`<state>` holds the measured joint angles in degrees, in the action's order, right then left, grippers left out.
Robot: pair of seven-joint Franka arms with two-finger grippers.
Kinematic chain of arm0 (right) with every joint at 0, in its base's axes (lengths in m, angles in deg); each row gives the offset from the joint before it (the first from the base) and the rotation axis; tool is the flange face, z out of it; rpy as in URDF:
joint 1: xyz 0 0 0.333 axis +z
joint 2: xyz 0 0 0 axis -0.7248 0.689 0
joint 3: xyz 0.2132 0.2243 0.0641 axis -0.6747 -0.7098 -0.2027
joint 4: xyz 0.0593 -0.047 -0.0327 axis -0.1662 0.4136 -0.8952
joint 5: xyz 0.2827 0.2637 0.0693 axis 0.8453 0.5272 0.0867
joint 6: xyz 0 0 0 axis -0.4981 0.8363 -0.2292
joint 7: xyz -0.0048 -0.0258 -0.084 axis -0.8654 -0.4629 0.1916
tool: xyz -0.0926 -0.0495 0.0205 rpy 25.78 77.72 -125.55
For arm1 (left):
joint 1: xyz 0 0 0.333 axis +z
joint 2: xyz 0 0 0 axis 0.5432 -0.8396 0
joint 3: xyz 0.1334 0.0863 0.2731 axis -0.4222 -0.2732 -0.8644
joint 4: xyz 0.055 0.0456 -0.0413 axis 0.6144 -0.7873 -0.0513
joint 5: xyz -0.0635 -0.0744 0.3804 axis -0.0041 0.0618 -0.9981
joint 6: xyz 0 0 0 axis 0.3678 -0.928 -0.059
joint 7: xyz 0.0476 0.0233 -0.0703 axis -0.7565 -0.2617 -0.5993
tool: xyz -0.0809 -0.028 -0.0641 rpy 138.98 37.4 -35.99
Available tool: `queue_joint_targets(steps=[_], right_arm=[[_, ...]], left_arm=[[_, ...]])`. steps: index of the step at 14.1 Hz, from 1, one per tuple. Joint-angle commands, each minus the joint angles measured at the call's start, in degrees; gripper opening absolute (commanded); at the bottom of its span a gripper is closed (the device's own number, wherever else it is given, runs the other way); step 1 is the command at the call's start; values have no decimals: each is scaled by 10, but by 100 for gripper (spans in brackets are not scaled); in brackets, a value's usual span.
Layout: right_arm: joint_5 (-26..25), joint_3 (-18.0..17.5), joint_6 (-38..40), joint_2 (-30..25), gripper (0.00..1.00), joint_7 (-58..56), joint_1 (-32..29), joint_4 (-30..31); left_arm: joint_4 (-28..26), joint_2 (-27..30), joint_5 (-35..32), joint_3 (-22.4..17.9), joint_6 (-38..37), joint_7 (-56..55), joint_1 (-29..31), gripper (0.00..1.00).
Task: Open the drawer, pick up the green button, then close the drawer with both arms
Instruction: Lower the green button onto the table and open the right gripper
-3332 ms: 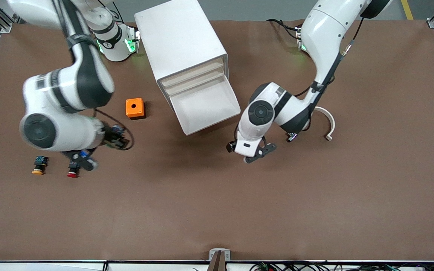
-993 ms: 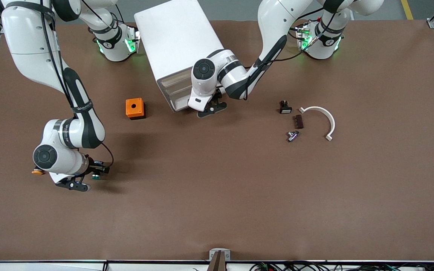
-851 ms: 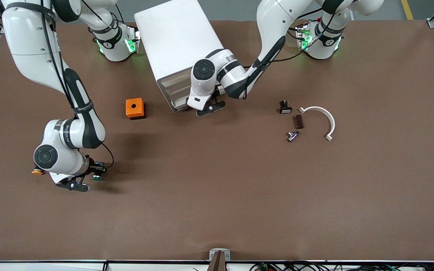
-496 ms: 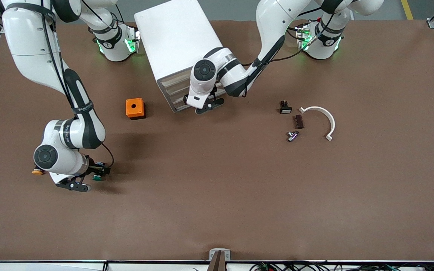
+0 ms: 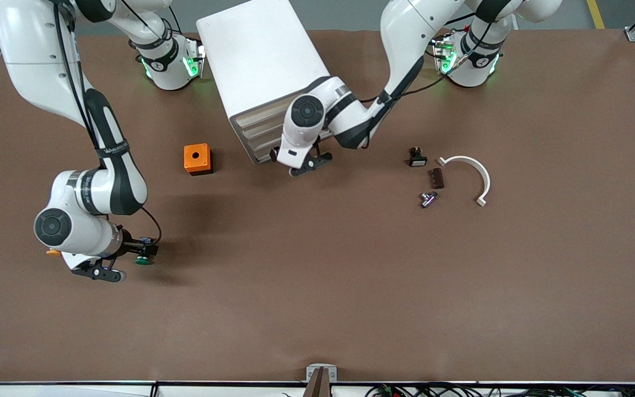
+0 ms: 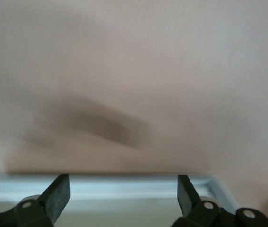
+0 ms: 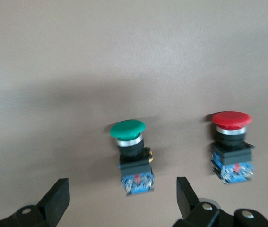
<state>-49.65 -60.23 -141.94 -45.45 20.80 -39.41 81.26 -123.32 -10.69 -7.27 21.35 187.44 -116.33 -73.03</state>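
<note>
The white cabinet [image 5: 262, 55] stands between the arm bases with all its cream slat fronts flush. The drawer [image 5: 262, 153] is shut. My left gripper [image 5: 307, 164] is open and empty just in front of it; in the left wrist view [image 6: 123, 183] a white rim [image 6: 124, 188] lies between the open fingers. The green button [image 5: 142, 259] lies on the table near the right arm's end. My right gripper [image 5: 125, 261] is open beside its blue rear block. In the right wrist view the green button [image 7: 129, 153] lies loose just past the open gripper [image 7: 121, 185].
A red button [image 7: 231, 142] lies beside the green one, hidden under the right wrist in the front view. A yellow-orange button [image 5: 53, 252] and an orange box [image 5: 197, 159] are nearby. A black part [image 5: 418, 158], brown piece [image 5: 436, 178], metal piece [image 5: 428, 198] and white arc [image 5: 474, 171] lie toward the left arm's end.
The drawer went from wide open to shut under my left gripper, which has now drawn back a little. My right gripper came down and let go of the green button, which now lies on the table.
</note>
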Motion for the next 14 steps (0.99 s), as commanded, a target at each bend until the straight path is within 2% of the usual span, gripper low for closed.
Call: queue_joint_targets(steps=[1,4,8,10,14], right_arm=[[3,-1,37,-63,100,-6,4,13],[3,-1,101,-124,100,-50,2,6],[1,4,199,-181,100,-102,-15,-31],[-4,6,244,-195,100,-112,-26,-60],[-3,6,337,-196,100,-140,-46,-144]], left_arm=[[6,18,3,3,-4,68,50,100],[9,26,-1,2,-9,155,101,100],[9,51,-66,2,-40,228,169,100],[9,76,-71,2,-58,276,197,100],[9,131,-74,-2,-147,391,274,100]])
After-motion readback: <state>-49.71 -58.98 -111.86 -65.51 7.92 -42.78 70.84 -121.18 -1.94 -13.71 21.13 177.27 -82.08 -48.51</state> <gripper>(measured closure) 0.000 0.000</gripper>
